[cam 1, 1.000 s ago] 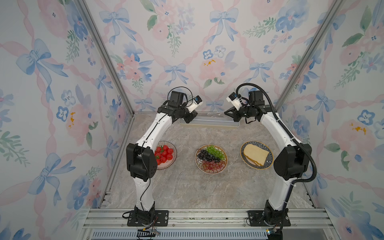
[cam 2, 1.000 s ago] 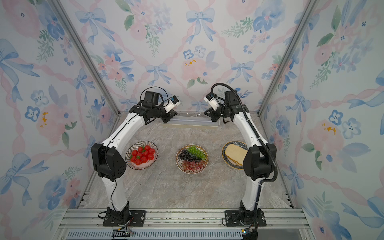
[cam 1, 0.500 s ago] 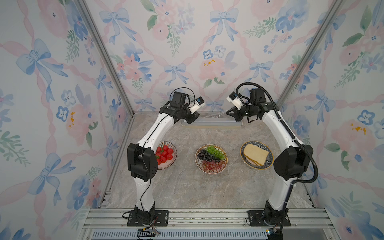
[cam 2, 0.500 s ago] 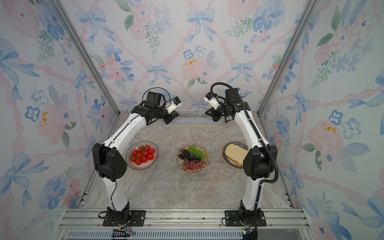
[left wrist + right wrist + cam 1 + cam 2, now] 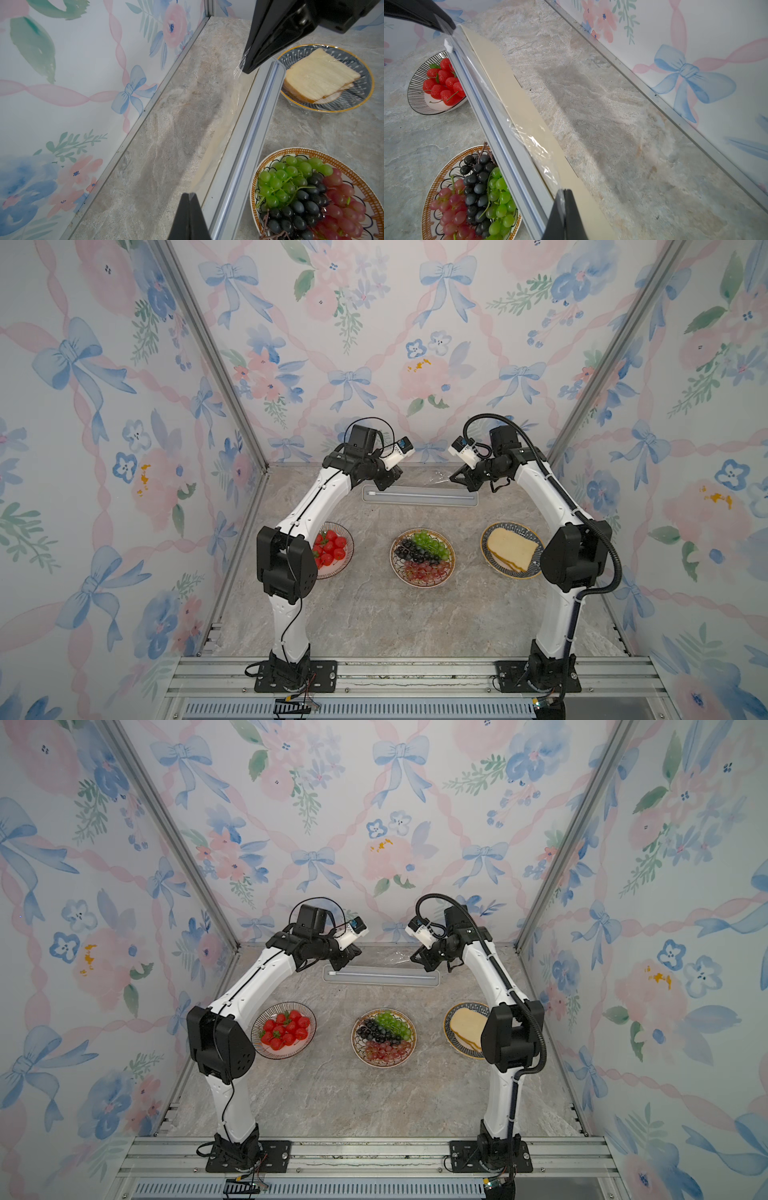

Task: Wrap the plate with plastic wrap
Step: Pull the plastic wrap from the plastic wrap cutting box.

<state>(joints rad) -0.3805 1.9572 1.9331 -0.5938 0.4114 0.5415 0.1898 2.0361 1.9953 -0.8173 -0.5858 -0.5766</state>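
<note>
Now | left gripper: clenched, pinching plastic wrap at left end of box | right gripper: clenched on same film at right end | box: upper middle in both top views, near back wall | plates: mid-frame row, apart from box | bare desk in lower frame

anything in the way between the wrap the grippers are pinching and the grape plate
Only the dispenser box: it lies between the plastic wrap, pinched by the left gripper and right gripper on its far side, and the grape plate. Nothing else lies between.
</note>
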